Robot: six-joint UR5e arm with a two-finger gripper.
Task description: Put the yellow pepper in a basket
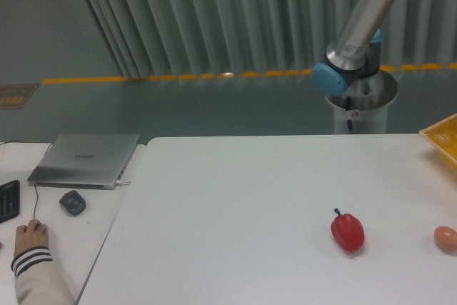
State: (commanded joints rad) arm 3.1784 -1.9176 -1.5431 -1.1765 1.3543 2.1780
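Red pepper (348,231) on table (235,198); basket (442,137) corner

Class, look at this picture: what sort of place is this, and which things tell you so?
Probably a robotics lab: a silver-and-blue robot arm on a pedestal behind a white table, a closed grey laptop alongside, and yellow floor tape.

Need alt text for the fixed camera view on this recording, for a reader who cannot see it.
A white table holds a glossy red bell pepper and, at the right edge, a small orange-pink egg-like object; a yellow slotted plastic basket shows only its corner. The robot arm rises out of frame, gripper unseen; no yellow pepper is visible.
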